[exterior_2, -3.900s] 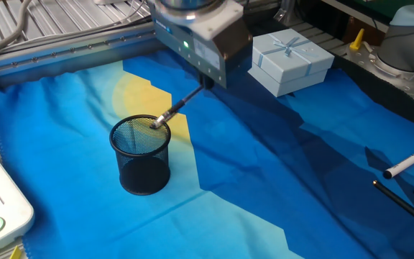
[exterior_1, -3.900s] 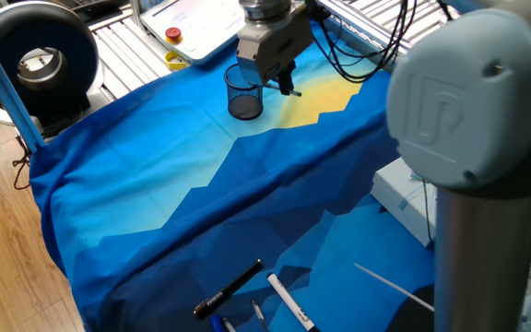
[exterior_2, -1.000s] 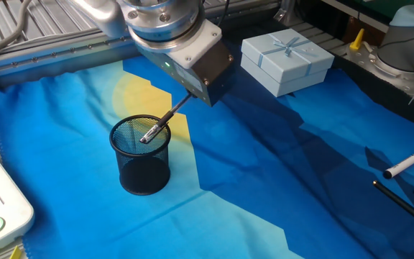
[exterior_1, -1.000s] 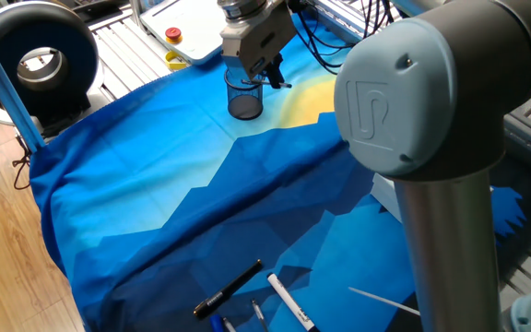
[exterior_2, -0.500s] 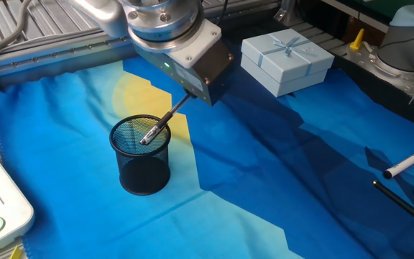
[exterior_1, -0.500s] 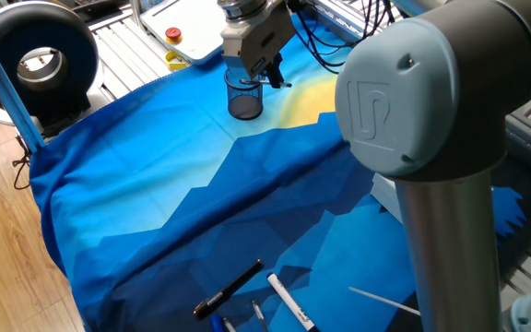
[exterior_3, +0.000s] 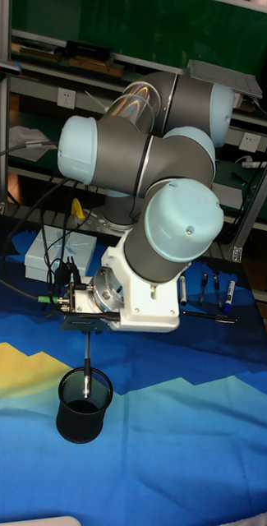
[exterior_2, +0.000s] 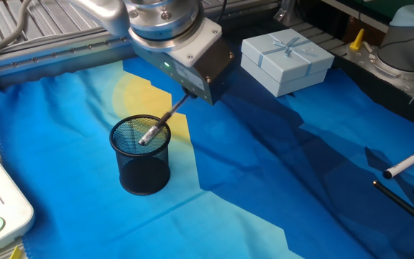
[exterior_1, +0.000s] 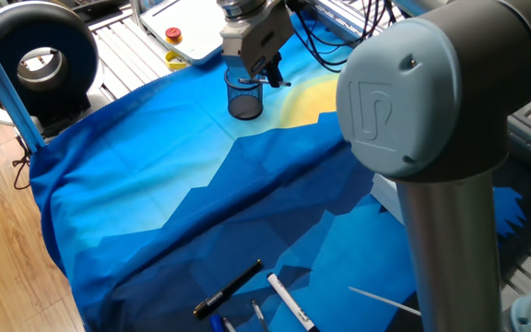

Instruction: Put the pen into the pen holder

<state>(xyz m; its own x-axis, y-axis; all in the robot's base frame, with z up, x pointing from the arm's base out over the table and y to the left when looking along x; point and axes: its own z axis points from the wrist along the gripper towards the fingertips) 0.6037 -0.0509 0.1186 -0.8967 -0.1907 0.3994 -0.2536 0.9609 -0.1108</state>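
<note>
gripper [exterior_2: 190,92] clamps the pen [exterior_2: 157,124] by its top end, light stiff barrel, tip inside the pen holder [exterior_2: 141,157] at frame left

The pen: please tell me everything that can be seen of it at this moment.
The pen is slim, with a dark upper shaft and a silvery lower section that looks like metal. The gripper holds its upper end; the jaws are hidden. In the other fixed view the pen looks tilted, in the tall fixed view nearly upright. Its lower end has dipped past the rim into the pen holder, a black wire-mesh cup standing upright on the blue cloth.
</note>
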